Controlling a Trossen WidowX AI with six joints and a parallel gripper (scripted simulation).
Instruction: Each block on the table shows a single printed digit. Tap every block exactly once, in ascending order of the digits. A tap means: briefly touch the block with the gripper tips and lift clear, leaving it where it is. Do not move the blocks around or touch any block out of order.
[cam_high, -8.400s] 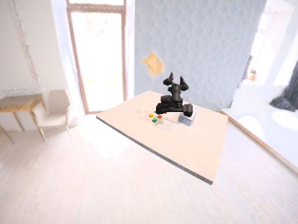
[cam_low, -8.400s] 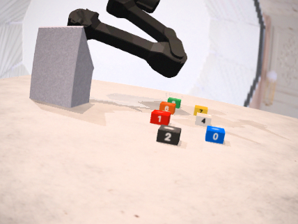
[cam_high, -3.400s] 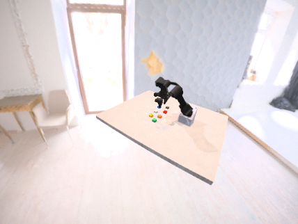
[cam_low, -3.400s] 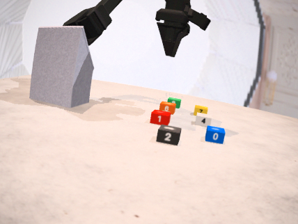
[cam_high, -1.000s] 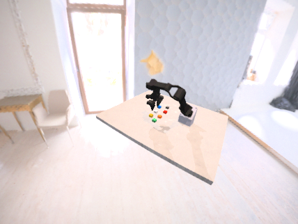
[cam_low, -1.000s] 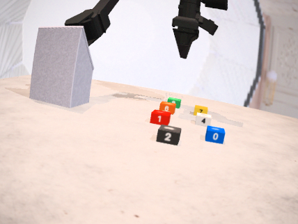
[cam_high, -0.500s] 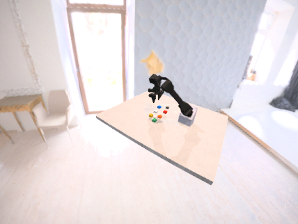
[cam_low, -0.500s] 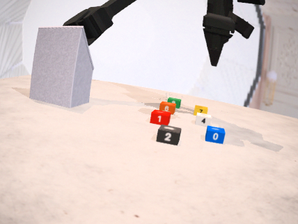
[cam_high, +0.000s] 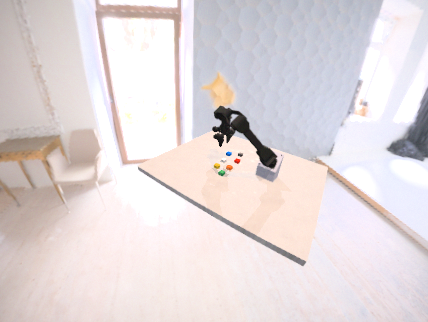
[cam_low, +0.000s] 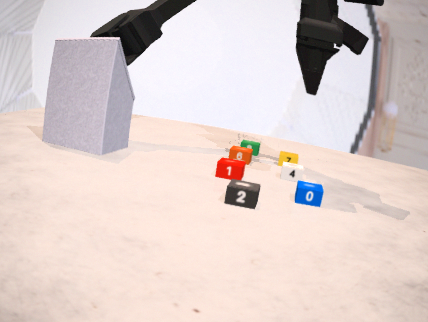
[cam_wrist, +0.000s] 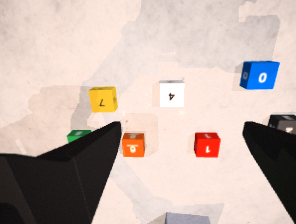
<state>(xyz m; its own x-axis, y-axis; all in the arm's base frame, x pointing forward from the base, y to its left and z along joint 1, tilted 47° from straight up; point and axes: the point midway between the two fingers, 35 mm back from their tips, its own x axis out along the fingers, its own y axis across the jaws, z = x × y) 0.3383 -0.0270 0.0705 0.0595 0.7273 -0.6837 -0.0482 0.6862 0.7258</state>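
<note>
My gripper (cam_high: 223, 142) (cam_low: 312, 92) (cam_wrist: 180, 127) is open and empty, high above the blocks. In the wrist view, the blue 0 block (cam_high: 228, 153) (cam_low: 309, 194) (cam_wrist: 260, 75) is at upper right, the red 1 block (cam_high: 237, 161) (cam_low: 230, 169) (cam_wrist: 207, 145) between the fingertips and lower, the black 2 block (cam_high: 240, 154) (cam_low: 242, 194) (cam_wrist: 283, 123) at the right edge, and the white 4 block (cam_high: 224, 160) (cam_low: 292, 172) (cam_wrist: 172, 95) at upper centre. The orange 6 block (cam_high: 229, 167) (cam_low: 240, 155) (cam_wrist: 133, 145), yellow 7 block (cam_high: 217, 165) (cam_low: 288, 158) (cam_wrist: 103, 99) and green block (cam_high: 221, 173) (cam_low: 250, 147) (cam_wrist: 80, 136) are left; the finger partly hides the green one.
The grey arm base (cam_high: 268, 172) (cam_low: 80, 95) (cam_wrist: 188, 219) stands beside the block group, nearest the red and orange blocks in the wrist view. The blocks lie close together on the pale table (cam_high: 190, 185) (cam_low: 150, 260). Arm shadows fall across it.
</note>
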